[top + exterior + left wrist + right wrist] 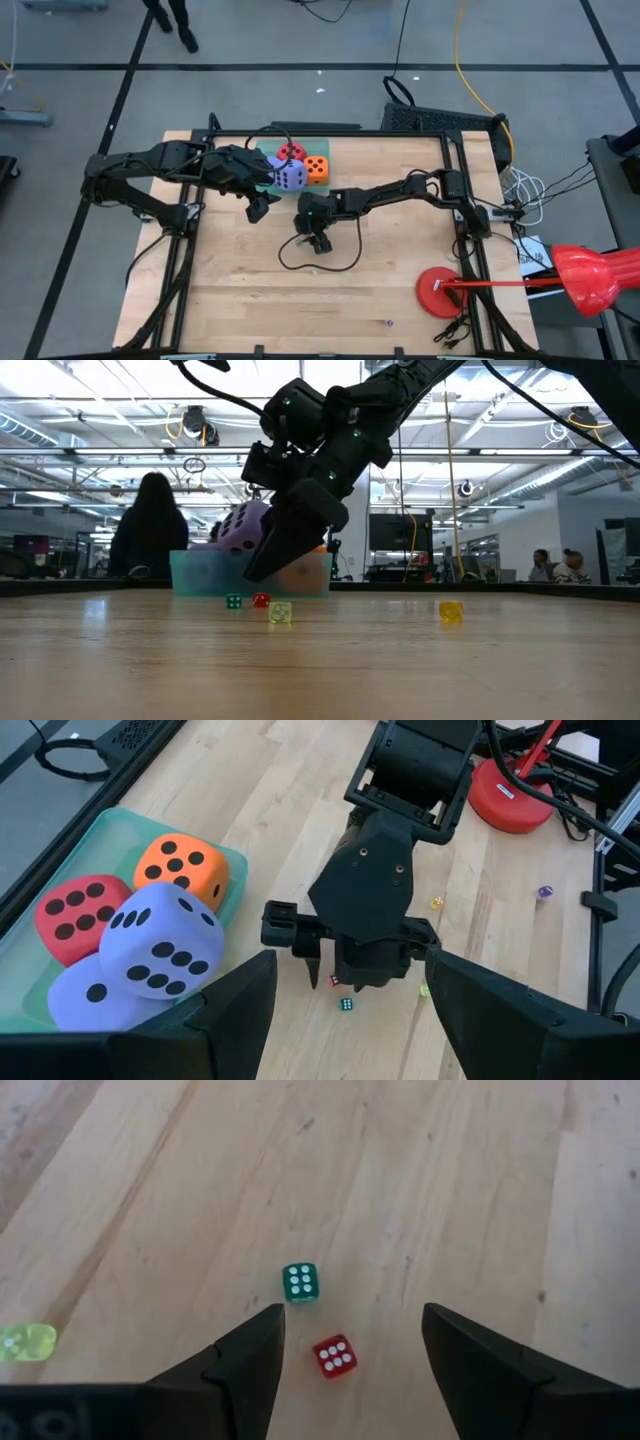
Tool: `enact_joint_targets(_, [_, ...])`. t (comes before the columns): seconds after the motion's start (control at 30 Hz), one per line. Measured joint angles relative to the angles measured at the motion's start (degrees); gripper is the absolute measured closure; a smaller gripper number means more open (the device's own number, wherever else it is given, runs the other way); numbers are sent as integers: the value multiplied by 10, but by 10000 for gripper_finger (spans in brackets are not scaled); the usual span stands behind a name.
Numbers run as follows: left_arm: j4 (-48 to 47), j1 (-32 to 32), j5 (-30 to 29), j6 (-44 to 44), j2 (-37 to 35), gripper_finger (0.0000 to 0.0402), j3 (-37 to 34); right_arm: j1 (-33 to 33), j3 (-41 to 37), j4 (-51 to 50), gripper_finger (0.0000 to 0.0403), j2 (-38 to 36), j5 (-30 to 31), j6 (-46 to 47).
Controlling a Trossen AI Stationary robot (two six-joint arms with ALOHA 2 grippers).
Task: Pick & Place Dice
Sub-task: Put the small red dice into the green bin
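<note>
Four soft dice sit in the teal tray [110,820] at the table's far middle: an orange one [182,868], a red one [78,915], and a purple one [160,940] resting on top of another purple one [88,995]. My left gripper [350,1020] hovers open beside the tray, on its near side. My right gripper [352,1320] stands open and low over the table centre [317,240]. Its fingers flank a tiny red die [334,1356] without touching it. A tiny green die [300,1282] lies just beyond.
More tiny dice lie on the wood: a pale yellow-green one [28,1343], a yellow one [437,903] and a purple one [545,892]. A black cable [320,262] loops near my right gripper. A red round base [440,290] stands near right. A person [150,525] sits beyond the table.
</note>
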Motion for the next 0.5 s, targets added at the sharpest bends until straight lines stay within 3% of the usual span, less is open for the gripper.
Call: enact_joint_targets(0.5, [0,0,0,-5,0,135,0,0,0,-8,177,0,0,-64])
